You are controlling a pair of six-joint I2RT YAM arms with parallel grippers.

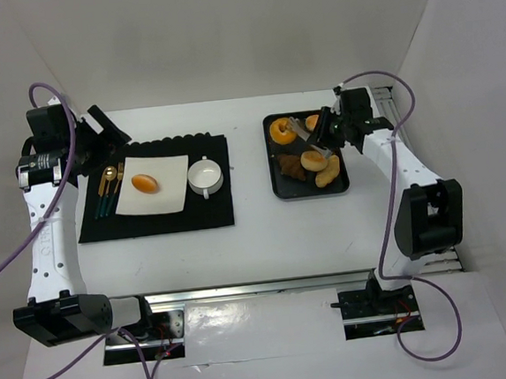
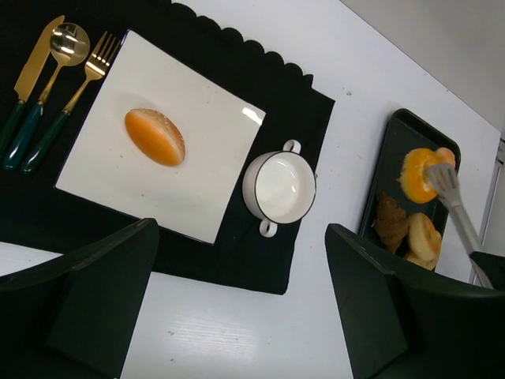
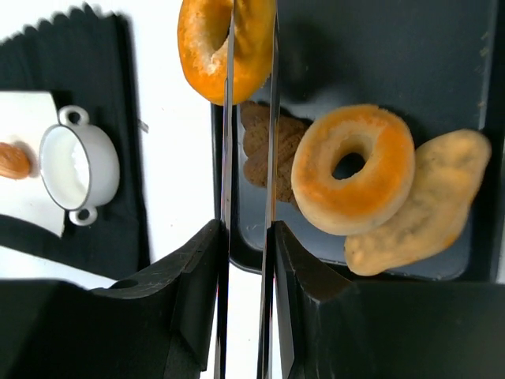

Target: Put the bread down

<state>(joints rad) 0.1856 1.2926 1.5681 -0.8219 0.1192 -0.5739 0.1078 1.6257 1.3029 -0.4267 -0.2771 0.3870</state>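
My right gripper [image 1: 326,134] is shut on metal tongs [image 1: 299,132], jaws pressed on both blades [image 3: 226,158]. The tong tips pinch an orange ring-shaped doughnut [image 3: 207,47] over the left edge of the black tray [image 1: 273,157]. A pale doughnut [image 3: 353,170], a long bun [image 3: 426,209] and a brown piece [image 3: 256,150] lie in the tray [image 3: 379,55]. An oval orange bun [image 1: 144,183] lies on the white square plate [image 1: 170,172]. My left gripper [image 1: 106,127] is open and empty, raised at the far left; its view shows the bun [image 2: 155,136] and plate [image 2: 197,181].
A white two-handled cup [image 1: 206,176] stands on the black mat [image 1: 211,213] right of the plate. Gold cutlery with green handles [image 1: 108,189] lies left of the plate. White walls close in the table on three sides.
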